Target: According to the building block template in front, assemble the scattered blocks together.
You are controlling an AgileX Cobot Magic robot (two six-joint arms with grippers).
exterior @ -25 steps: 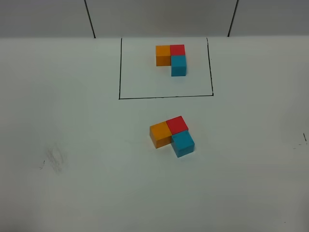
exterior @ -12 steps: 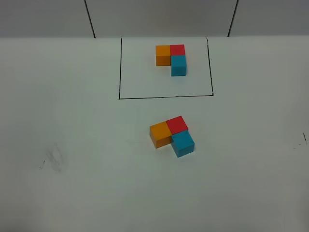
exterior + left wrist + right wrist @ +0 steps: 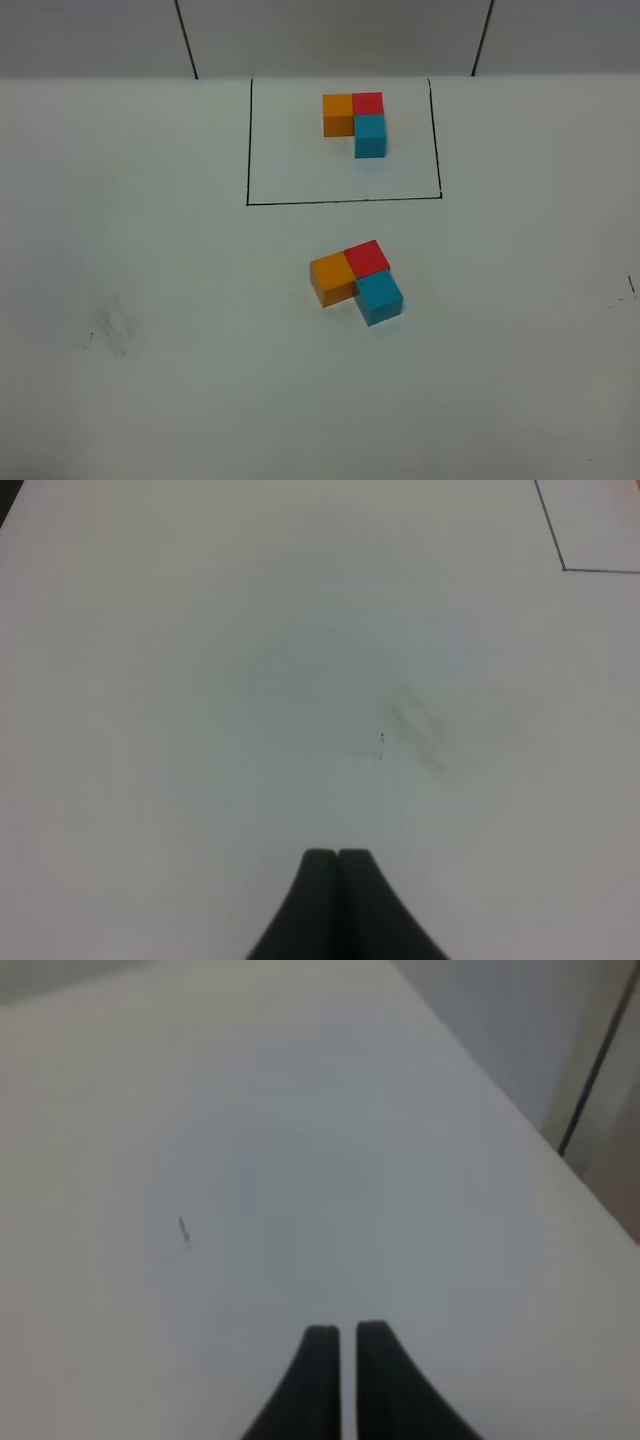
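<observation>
The left gripper (image 3: 338, 858) has its jaws pressed together on nothing, hanging over bare white worktop (image 3: 200, 680) with a faint smudge (image 3: 420, 730) ahead of it. The right gripper (image 3: 340, 1332) shows its jaws drawn nearly together, only a thin sliver of gap between them, also empty, near the worktop's far right edge. Neither arm appears in the high view — both are well apart from the blocks.

Out in the middle, the scattered blocks (image 3: 357, 281) sit touching one another in an L: orange (image 3: 332, 279) beside red (image 3: 367, 257), cyan-blue (image 3: 379, 297) in front of the red. Beyond them, inside the thin black rectangle (image 3: 248, 140), the building block template (image 3: 356, 121) shows the same arrangement, though the assembled cluster is turned slightly against it.

Over the last second nothing has changed — the blocks lie exactly as they did and no arm has entered. That stillness, with both grippers clear and holding nothing, suggests the assembly is finished, with at most a small squaring-up left.
</observation>
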